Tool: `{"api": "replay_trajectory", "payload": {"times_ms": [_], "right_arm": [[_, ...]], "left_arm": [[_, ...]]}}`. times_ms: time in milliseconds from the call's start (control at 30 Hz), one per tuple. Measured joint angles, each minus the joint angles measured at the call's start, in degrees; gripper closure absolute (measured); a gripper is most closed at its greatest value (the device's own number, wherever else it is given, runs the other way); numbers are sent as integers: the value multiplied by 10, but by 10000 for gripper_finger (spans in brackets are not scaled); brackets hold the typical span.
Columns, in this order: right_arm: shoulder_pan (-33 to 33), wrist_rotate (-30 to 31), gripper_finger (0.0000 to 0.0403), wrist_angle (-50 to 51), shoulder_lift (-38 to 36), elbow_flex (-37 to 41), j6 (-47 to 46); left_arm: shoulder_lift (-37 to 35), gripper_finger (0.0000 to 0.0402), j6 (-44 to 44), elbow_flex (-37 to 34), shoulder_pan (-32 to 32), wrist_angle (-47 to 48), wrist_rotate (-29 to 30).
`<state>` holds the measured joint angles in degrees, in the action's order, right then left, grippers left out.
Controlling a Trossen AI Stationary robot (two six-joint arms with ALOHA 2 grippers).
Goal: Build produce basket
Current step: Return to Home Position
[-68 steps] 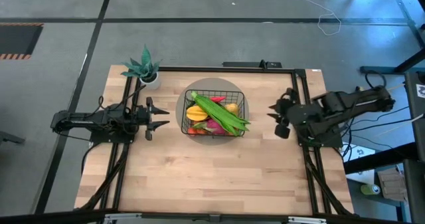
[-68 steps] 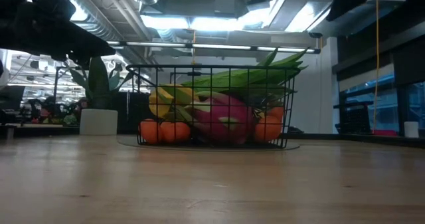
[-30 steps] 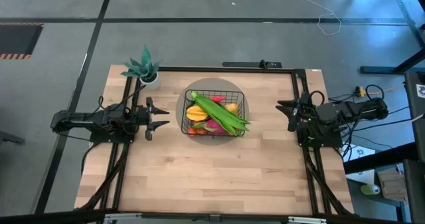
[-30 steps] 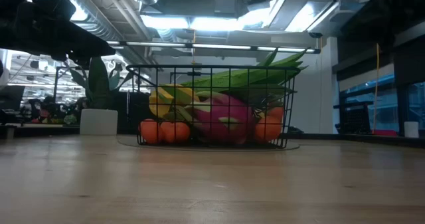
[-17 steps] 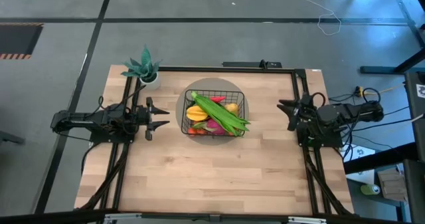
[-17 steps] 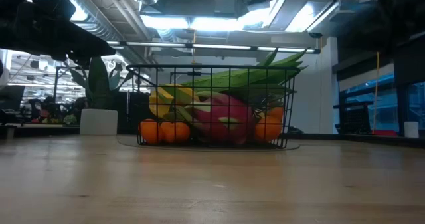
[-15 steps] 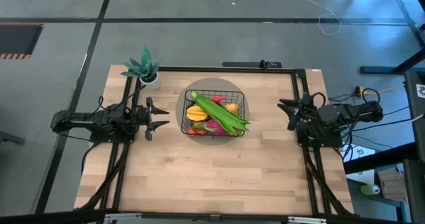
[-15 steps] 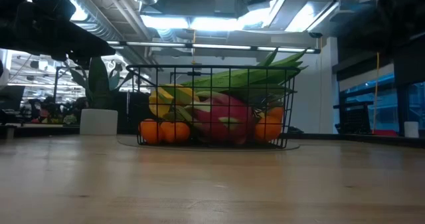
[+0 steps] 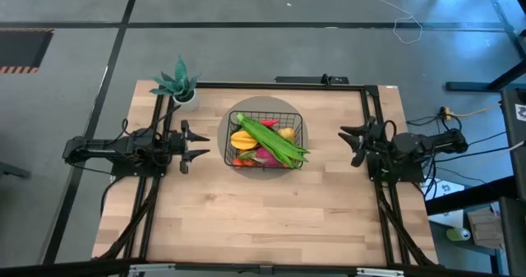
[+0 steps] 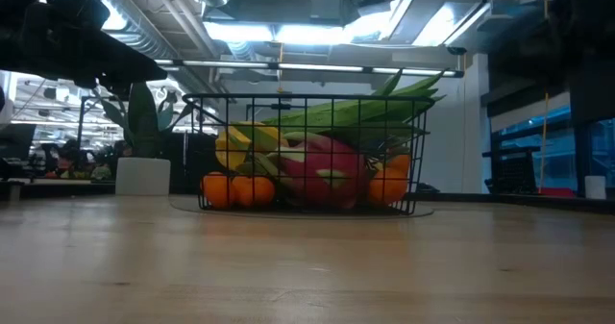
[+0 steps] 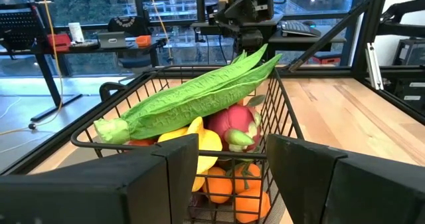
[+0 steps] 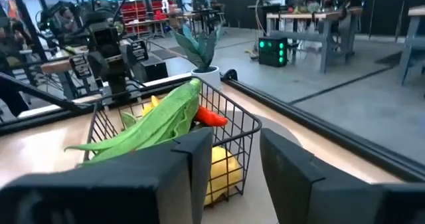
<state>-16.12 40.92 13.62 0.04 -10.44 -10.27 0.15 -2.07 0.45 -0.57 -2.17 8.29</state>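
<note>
My left arm folded low at the worktop's (image 9: 263, 215) left edge, left claw (image 9: 202, 145) spread wide and empty, aimed at the basket (image 9: 227, 145), right arm mirrored at the right edge, right claw (image 9: 348, 145) parted, holding nothing, basket heaped with produce (image 9: 271, 140) between them, nearer the far edge

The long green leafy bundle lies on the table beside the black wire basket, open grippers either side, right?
No: the long green leafy bundle lies inside the square black wire basket, atop other produce, per the high view. The left gripper and right gripper do flank it, open.
</note>
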Motion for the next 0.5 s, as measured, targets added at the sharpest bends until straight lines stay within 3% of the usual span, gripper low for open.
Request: {"api": "replay_trajectory", "payload": {"times_ms": [300, 500], "right_arm": [[0, -34, 277, -84, 0, 45, 105], [0, -55, 277, -111, 0, 59, 125]], "left_arm": [[0, 233, 0, 0, 0, 0, 0], [0, 233, 0, 0, 0, 0, 0]]}}
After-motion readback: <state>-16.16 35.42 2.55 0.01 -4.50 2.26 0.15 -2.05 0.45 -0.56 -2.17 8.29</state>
